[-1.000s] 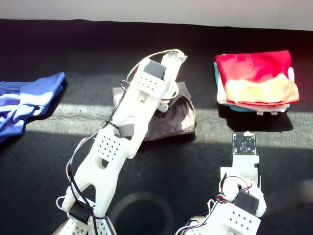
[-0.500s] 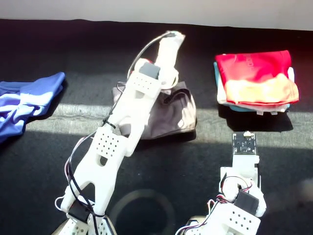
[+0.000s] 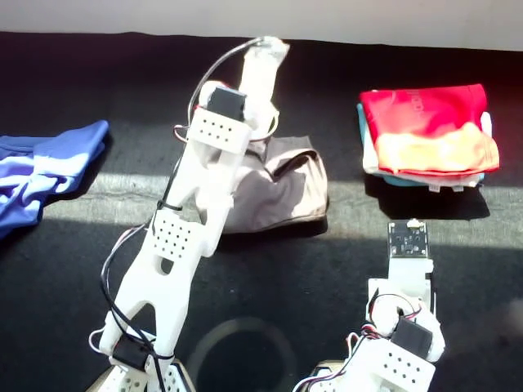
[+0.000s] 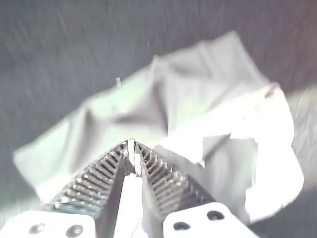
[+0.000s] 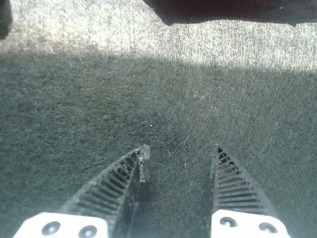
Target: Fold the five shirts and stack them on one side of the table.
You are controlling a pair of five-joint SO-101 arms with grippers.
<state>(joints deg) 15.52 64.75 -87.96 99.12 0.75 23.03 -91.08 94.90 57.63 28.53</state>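
Folded stack (image 3: 425,139) desk's far-right corner; grey shirt (image 3: 282,184) looks mid-fold, blue shirt (image 3: 41,163) left edge untouched; your left claw (image 4: 132,150) clenched, right claw (image 5: 179,158) released

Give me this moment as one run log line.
left gripper shut near grey shirt; right gripper open over table; folded stack right; blue shirt unfolded left

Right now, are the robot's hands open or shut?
Left hand: shut, above the grey shirt.
Right hand: open, holding nothing, over the table.
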